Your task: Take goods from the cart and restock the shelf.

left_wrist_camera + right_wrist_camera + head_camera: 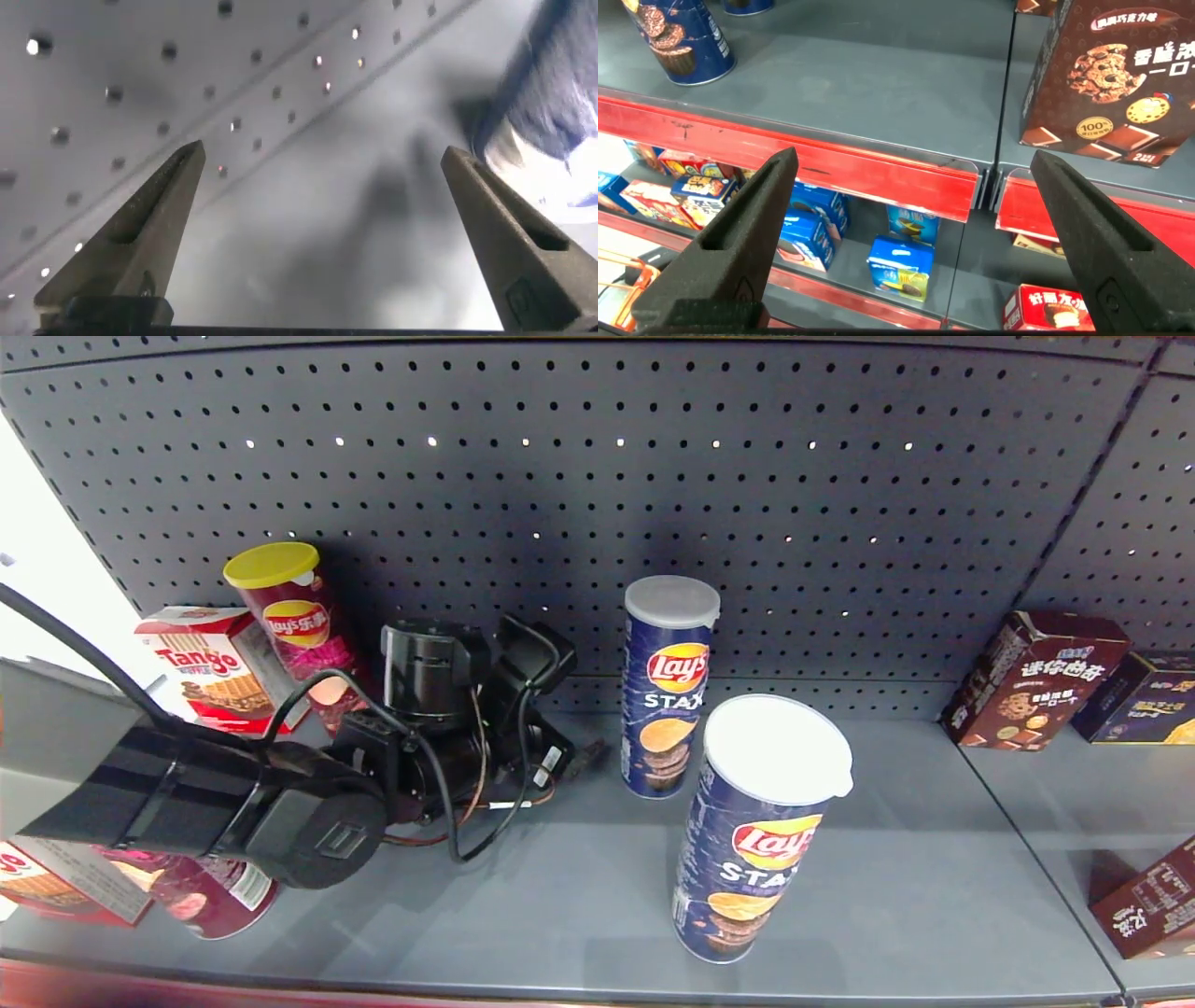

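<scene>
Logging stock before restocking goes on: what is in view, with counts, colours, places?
shelf: 1, grey, pegboard back
blue chip cans: 2, blue, pale lids, upright mid-shelf
maroon chip cans: 2, maroon, back left and front left
wafer boxes: 2, red-white, far left
brown boxes: 2, brown, right bay
dark blue box: 1, back right
blue packets: several, lower shelf
left gripper: 1, black, open, over the shelf
right gripper: 1, black, open, before the shelf's red edge
</scene>
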Robot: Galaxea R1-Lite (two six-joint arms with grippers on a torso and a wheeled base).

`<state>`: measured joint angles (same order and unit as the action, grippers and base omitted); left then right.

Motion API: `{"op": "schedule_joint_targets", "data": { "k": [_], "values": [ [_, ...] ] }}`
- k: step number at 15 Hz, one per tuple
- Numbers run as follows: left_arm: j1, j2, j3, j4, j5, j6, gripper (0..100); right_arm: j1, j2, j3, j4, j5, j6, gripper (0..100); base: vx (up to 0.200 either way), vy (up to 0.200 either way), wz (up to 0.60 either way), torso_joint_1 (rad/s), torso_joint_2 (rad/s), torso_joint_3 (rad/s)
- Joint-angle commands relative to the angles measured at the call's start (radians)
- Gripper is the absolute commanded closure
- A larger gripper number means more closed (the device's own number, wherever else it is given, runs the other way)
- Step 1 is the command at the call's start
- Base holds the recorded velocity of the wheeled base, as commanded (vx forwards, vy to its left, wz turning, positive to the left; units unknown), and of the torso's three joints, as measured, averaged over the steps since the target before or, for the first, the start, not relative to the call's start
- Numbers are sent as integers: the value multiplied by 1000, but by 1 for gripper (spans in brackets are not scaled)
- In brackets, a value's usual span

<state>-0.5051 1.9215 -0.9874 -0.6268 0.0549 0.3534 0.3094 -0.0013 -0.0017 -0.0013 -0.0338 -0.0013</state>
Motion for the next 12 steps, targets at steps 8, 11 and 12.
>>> {"op": "schedule_joint_targets", "data": {
  "k": [8, 11, 12],
  "values": [
    [-18, -55, 49, -22, -3, -4, 0, 1, 1, 0, 0, 0, 0, 0, 0, 0, 0, 0, 0, 0],
    [-24, -35, 30, -22, -3, -4, 0, 1, 1, 0, 0, 0, 0, 0, 0, 0, 0, 0, 0, 0],
    [-24, -30, 23, -22, -4, -4, 0, 1, 1, 0, 0, 0, 0, 0, 0, 0, 0, 0, 0, 0]
  ]
}}
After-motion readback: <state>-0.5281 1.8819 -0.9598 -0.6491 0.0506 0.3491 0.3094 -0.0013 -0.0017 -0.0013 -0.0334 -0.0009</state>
